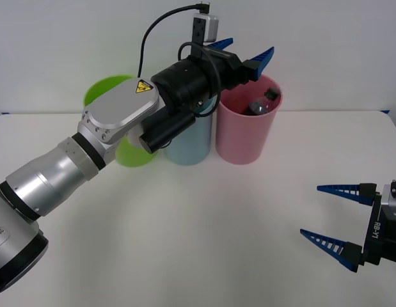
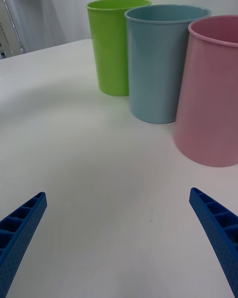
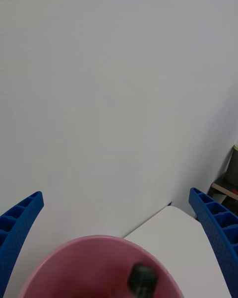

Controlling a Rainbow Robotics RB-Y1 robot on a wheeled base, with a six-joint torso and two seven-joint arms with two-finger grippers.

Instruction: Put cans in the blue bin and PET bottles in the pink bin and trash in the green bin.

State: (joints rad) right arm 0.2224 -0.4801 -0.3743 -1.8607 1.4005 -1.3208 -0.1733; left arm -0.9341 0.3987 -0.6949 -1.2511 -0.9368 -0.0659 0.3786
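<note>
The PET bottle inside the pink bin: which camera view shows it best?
The front view: the PET bottle lies inside the pink bin, cap and clear upper body visible, below the open left gripper. The left wrist view shows just its black cap. In the right wrist view the bin's wall hides it.

The right gripper, near right, bears "RB-Y1" in white on its black mount. The left arm carries a yellow warning triangle sticker.
</note>
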